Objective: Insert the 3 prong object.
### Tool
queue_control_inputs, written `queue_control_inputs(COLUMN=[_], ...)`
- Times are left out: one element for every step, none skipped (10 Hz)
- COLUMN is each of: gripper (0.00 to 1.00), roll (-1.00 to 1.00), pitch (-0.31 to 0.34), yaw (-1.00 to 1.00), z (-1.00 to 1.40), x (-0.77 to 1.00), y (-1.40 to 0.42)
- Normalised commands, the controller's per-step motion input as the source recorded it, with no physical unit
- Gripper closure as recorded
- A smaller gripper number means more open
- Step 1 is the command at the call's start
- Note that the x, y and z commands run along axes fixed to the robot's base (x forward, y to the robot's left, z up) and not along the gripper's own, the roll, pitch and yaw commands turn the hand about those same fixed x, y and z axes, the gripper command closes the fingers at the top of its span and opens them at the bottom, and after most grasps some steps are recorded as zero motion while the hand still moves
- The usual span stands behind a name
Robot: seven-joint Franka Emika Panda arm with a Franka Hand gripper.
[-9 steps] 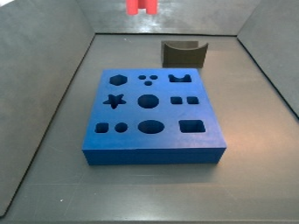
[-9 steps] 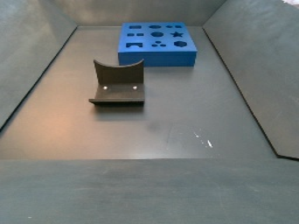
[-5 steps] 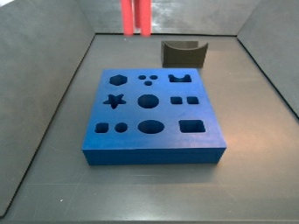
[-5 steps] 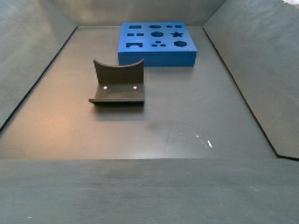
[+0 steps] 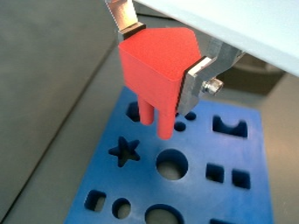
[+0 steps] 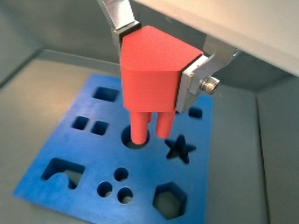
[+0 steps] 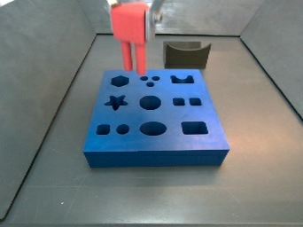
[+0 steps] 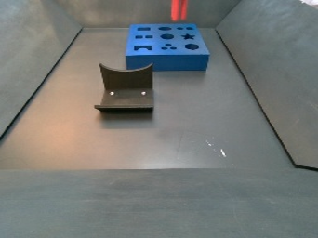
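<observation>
In both wrist views the gripper (image 5: pixel 167 66) is clenched on the 3 prong object (image 5: pixel 158 74), with its silver fingers (image 5: pixel 204 72) pressed against opposite sides of the red body. The object hangs upright, prongs pointing down, above the blue block (image 5: pixel 198 179). In a wrist view (image 6: pixel 153 80) the prong tips appear over the round cutout (image 6: pixel 135 136) near the centre of the block (image 6: pixel 70 166), beside the star cutout (image 6: pixel 179 150); whether the tips touch the block surface cannot be determined. In a side view the object (image 7: pixel 129 35) occupies the upper left of centre of the frame, its prongs reaching down toward the far left area of the block (image 7: pixel 154 149), near the hexagon cutout and the group of three small holes (image 7: pixel 151 82). The fixture (image 7: pixel 187 53) stands behind the block, at upper right. In a side view (image 8: pixel 179 9) only the lower red part appears at the top edge, above the block (image 8: pixel 168 58); the fixture (image 8: pixel 125 88) stands well apart, at left of centre on the grey floor (image 8: pixel 187 130).
</observation>
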Motion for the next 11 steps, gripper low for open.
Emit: queue_control_inputs(gripper=[1.00, 1.00, 1.00, 1.00, 1.00, 1.00, 1.00, 1.00, 1.00, 1.00, 1.00], roll=[0.01, 0.02, 0.00, -0.02, -0.07, -0.11, -0.09, -0.06, 0.00, 0.00, 0.00], pitch=[0.000, 0.000, -0.014, 0.000, 0.000, 0.000, 0.000, 0.000, 0.000, 0.000, 0.000], yaw=[-0.59, -0.76, -0.82, -0.76, -0.32, -0.09, -0.03, -0.37, -0.67, -0.73, -0.71], z=[-0.94, -0.83, -0.65, -0.50, -0.14, 0.00, 0.00, -0.22, -0.30, -0.29, -0.28], x=[0.15, 0.25, 0.13, 0.00, 0.00, 0.00, 0.00, 0.00, -0.08, -0.10, -0.12], y=[0.33, 0.11, 0.16, 0.23, 0.17, 0.14, 0.11, 0.31, 0.31, 0.24, 0.26])
